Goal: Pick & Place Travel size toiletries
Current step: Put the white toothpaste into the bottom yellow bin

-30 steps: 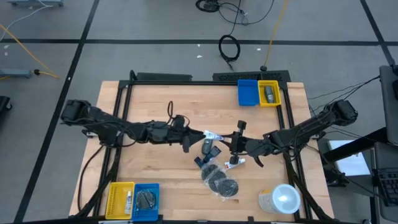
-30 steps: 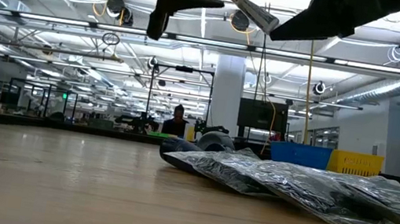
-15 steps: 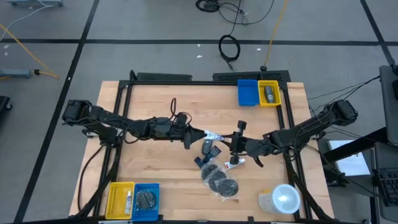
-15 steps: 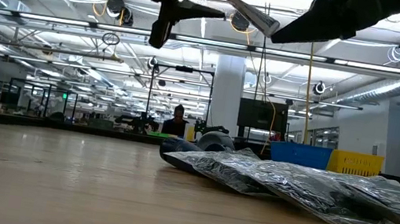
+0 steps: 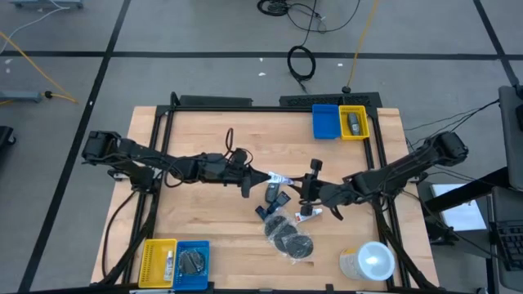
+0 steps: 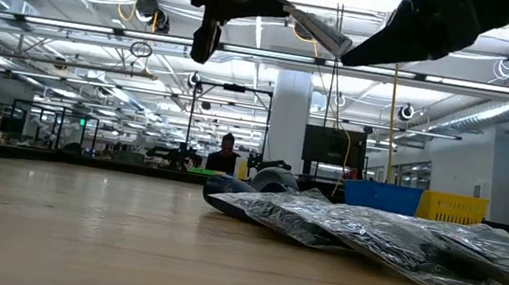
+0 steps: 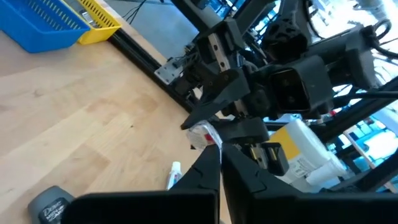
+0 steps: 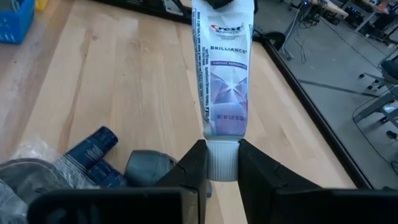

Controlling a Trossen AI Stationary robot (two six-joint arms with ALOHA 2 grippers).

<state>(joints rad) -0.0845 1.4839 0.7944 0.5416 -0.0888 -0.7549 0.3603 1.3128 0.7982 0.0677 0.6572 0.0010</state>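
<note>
A small white toothpaste tube (image 5: 280, 178) hangs in the air over the table's middle, between my two grippers. My left gripper (image 5: 263, 175) is shut on one end and my right gripper (image 5: 306, 186) on the other. In the right wrist view the tube (image 8: 222, 81) runs straight away from my fingers. Below lie a dark grey bottle (image 5: 272, 193), dark blue packets (image 5: 263, 211), dark discs in clear wrap (image 5: 288, 237) and a small white tube with a red end (image 5: 308, 214), all flat on the wood. My left gripper (image 7: 216, 148) pinches the tube's flat crimped end (image 7: 205, 134) between its two fingertips, coming level from the table's left, along the tube. My right gripper (image 8: 222, 144) pinches the tube's ribbed white cap (image 8: 222, 163) between its two fingers, coming level from the table's right. The tube is lifted clear.
Blue and yellow bins (image 5: 339, 121) stand at the far edge, the yellow one holding a dark item. A yellow and a blue bin (image 5: 176, 263) sit at the near left. A large white-lidded cup (image 5: 372, 261) stands at the near right. Bare wood lies left of centre.
My left arm has barely moved, and its gripper has just shut on the tube's end. The things on the table have stayed where they were.
</note>
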